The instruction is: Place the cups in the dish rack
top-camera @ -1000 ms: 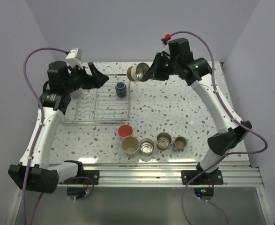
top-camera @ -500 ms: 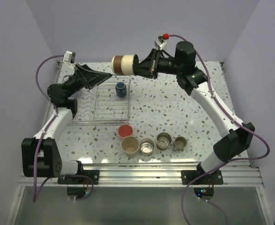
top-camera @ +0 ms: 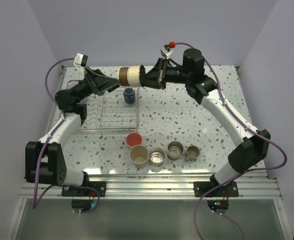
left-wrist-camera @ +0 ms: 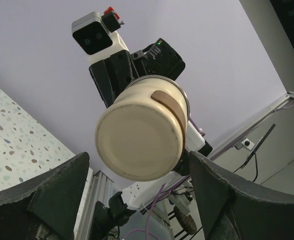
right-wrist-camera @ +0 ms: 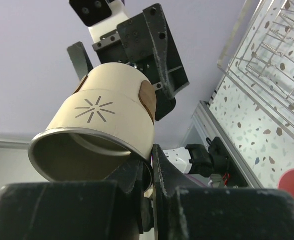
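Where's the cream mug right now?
Top view: the cream mug hangs in mid-air in the right end effector, above the far edge of the dish rack, its base facing the open left end effector.

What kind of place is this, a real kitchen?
Probably a robot practice booth, not a kitchen. Plain lavender walls box in one speckled table, two robot arms are bolted to a metal rail at its edge, and the right gripper holds a cream mug near a wire dish rack.
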Controlling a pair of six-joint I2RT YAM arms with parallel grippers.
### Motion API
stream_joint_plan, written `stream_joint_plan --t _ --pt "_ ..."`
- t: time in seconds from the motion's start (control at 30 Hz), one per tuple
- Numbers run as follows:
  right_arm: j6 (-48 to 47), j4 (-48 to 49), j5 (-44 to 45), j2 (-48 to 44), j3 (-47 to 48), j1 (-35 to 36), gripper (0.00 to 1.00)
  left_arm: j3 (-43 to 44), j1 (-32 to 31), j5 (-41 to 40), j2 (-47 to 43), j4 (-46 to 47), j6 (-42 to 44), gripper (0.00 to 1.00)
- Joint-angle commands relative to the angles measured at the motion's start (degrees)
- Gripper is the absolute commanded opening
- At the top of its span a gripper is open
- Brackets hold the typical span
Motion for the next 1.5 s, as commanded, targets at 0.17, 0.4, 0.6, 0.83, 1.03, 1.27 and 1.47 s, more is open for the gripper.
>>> stream_joint_plan --t 0.17,0.4,0.6,0.83,1.03,1.27,1.47 --pt "-4.40 -4.07 0.13 -0.01 -1.56 0.82 0.00 2.48 -1.04 0.14 -0.25 17.30 -1.63 0.81" --pt "-5.63 -5.64 0.48 1.05 -0.25 1.61 0.00 2.48 -2.18 1.01 -1.47 12.73 0.82 0.73" --pt "-7.39 -7.41 1.10 0.87 -0.06 2.58 0.00 2.66 -2.54 1.28 -2.71 8.42 4.08 0.82" --pt "-7.83 -8.03 1.72 0.52 -0.68 2.58 0.00 2.14 -2.62 1.46 -4.02 5.17 6.80 0.70" --pt "-10.98 -10.82 2.06 0.52 0.89 2.49 0.00 4.05 -2.62 0.85 -7.00 -11.39 20.35 0.00" --pt "-26.72 -41.12 22.66 0.96 14.33 2.05 0.82 14.17 -0.61 -6.79 -9.30 -64.73 51.09 0.00" --pt "-31.47 -54.07 32.03 -1.15 16.72 1.79 0.88 26.81 1.07 -29.32 -3.51 -97.94 71.65 0.00"
